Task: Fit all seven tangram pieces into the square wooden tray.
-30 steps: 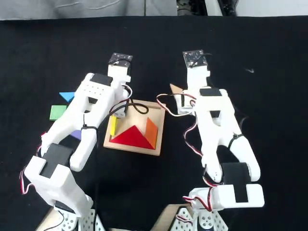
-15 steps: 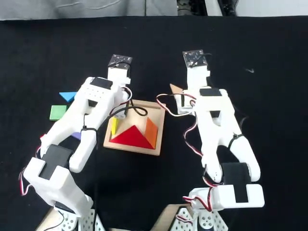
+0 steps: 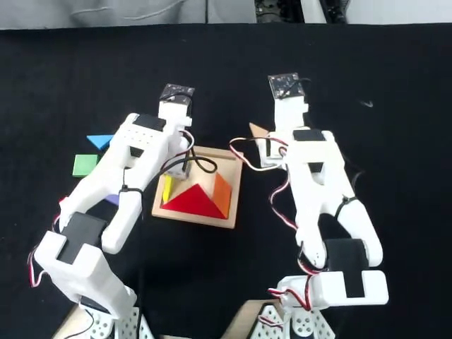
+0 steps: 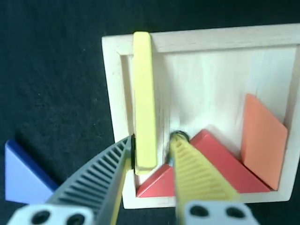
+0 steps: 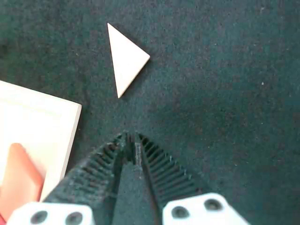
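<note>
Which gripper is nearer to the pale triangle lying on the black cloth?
Right. The right gripper hangs close to the pale triangle; the left gripper is down in the tray, opening around the yellow piece.

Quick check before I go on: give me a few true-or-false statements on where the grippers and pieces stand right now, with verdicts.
1. The left gripper is opening around the yellow piece. True.
2. The red triangle lies outside the tray. False: it lies inside the tray.
3. The right gripper holds the pale triangle. False: it is shut on nothing; the triangle lies on the cloth, apart from it.
4. The green square lies outside the tray. True.
</note>
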You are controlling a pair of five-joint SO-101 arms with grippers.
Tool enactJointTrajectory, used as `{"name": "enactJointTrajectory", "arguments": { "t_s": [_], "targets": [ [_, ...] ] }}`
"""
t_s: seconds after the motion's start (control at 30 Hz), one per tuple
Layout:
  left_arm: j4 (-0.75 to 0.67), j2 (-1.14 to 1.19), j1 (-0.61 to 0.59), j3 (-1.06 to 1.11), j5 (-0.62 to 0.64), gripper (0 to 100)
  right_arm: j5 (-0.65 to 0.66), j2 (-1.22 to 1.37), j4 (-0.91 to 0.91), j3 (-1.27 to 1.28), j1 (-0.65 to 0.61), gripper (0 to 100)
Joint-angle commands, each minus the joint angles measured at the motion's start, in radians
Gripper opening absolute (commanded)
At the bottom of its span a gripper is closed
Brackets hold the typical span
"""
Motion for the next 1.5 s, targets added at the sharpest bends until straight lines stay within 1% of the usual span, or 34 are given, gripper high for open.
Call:
{"name": "enactJointTrajectory", "arguments": {
  "t_s": [0.0, 0.1, 0.37, 0.6, 0.67, 0.7, 0.77, 0.87, 0.93, 1.23, 1.37, 1.47],
  "targets": [
    [0.054, -0.049, -0.002, -0.048, 0.012, 16, 0.008, -0.005, -0.018, -0.025, 0.011, 1.1],
    [0.083, -0.049, 0.002, -0.085, 0.012, 16, 0.008, -0.005, -0.018, -0.025, 0.011, 1.1],
    [0.081, -0.049, 0.073, -0.097, 0.012, 16, 0.008, -0.005, -0.018, -0.025, 0.011, 1.1],
    [0.083, -0.069, 0.045, -0.133, 0.012, 16, 0.008, -0.005, -0.018, -0.028, 0.014, 1.1],
    [0.066, -0.092, 0.053, -0.134, 0.012, 16, 0.008, -0.005, -0.018, -0.028, 0.014, 1.1],
    [0.035, -0.095, 0.067, -0.131, 0.012, 16, 0.008, -0.005, -0.018, -0.030, 0.015, 1.1],
    [-0.048, -0.097, 0.096, -0.114, 0.012, 16, 0.008, -0.005, -0.018, -0.030, 0.015, 1.1],
    [-0.219, -0.051, 0.119, -0.077, 0.012, 16, 0.008, -0.005, -0.018, -0.030, 0.015, 1.1],
    [-0.278, -0.014, 0.119, -0.079, 0.012, 16, 0.008, -0.005, -0.018, -0.028, 0.015, 1.1],
    [-0.279, 0.130, 0.114, -0.139, 0.006, 16, 0.008, -0.005, -0.018, -0.028, 0.017, 1.1],
    [-0.279, 0.153, 0.119, -0.134, 0.005, 16, 0.008, -0.005, -0.018, -0.028, 0.017, 1.1],
    [-0.276, 0.160, 0.097, -0.128, -0.003, 16, 0.008, -0.005, -0.018, -0.028, 0.017, 1.1]
  ]
}}
